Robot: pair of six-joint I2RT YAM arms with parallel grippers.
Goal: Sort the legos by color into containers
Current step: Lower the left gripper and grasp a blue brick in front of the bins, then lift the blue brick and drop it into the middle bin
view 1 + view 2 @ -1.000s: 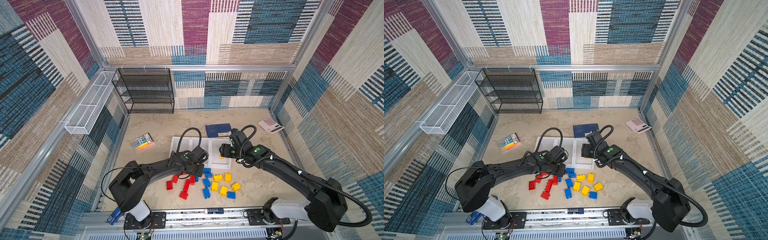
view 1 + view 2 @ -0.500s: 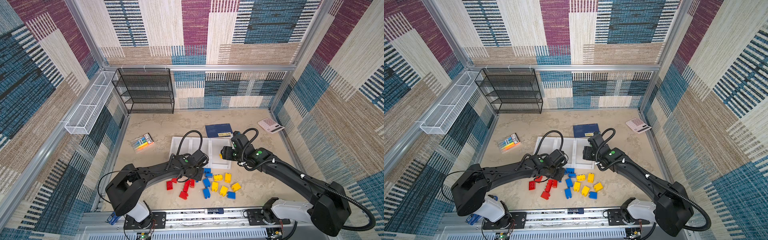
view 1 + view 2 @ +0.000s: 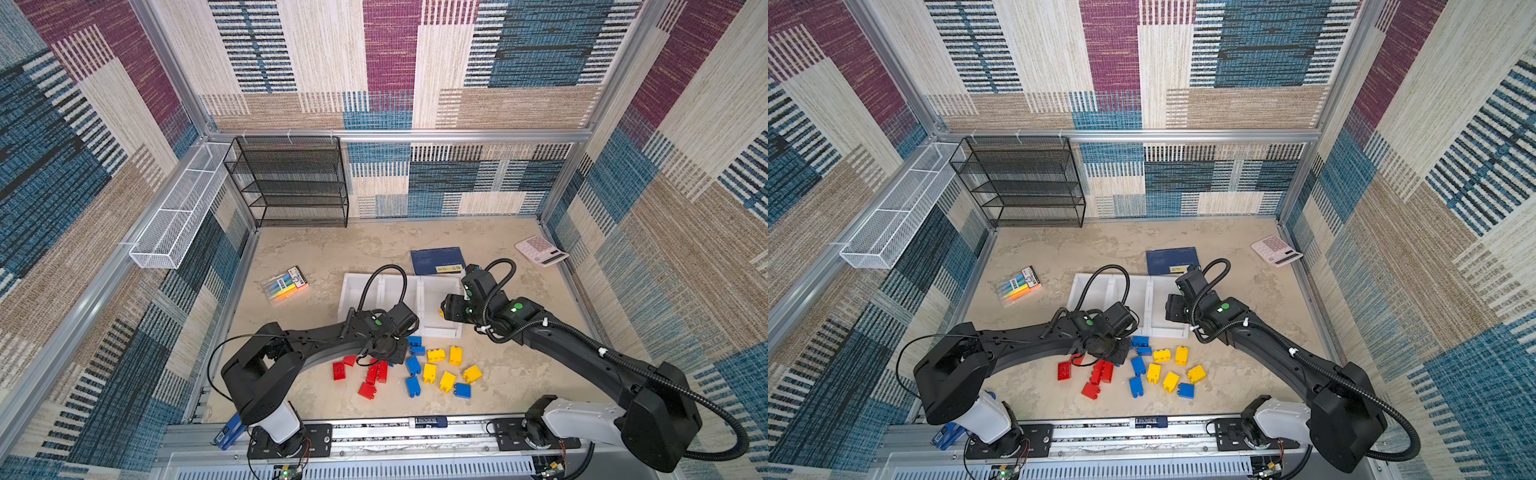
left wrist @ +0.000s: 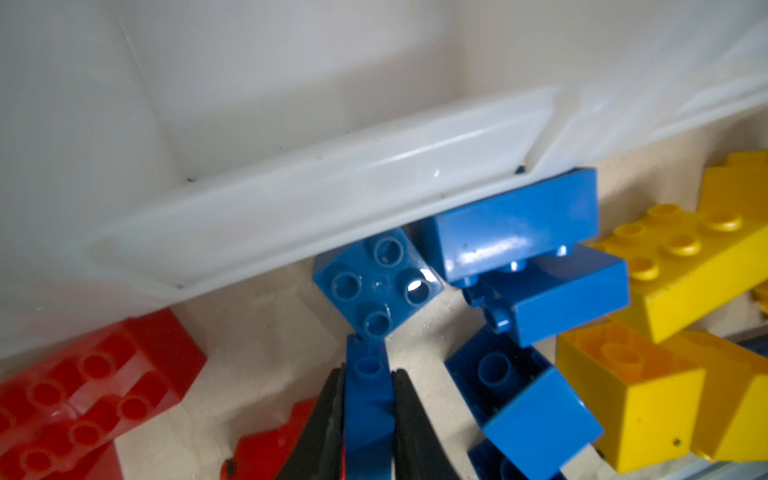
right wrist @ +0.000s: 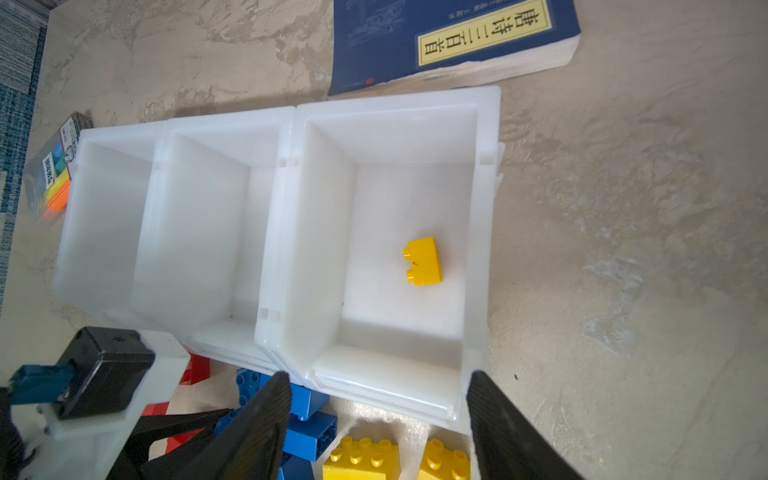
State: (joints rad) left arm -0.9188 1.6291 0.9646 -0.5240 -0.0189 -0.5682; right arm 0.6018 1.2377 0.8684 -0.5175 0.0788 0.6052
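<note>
My left hand [image 4: 368, 371] is pinching a blue brick [image 4: 368, 419] between its two fingers. It sits low over the tabletop [image 3: 332, 249], just in front of the bins [image 5: 395, 97] and near the middle one's low lip. My right hand [image 5: 378, 376] is spread wide with nothing between its fingers. It hangs above the front lip of the bin nearest the book [image 5: 436, 37]. That bin holds one yellow brick [image 5: 424, 262] lying on its side.

The three bins stand side by side, touching. The loose bricks lie on the tabletop in front of their lips. The red bricks [image 3: 374, 372] are before the bin farthest from the book, the blue bricks [image 3: 413, 368] roughly before the middle, and the yellow bricks [image 3: 440, 370] before the bin nearest the book. One blue brick lies right against the middle lip.
</note>
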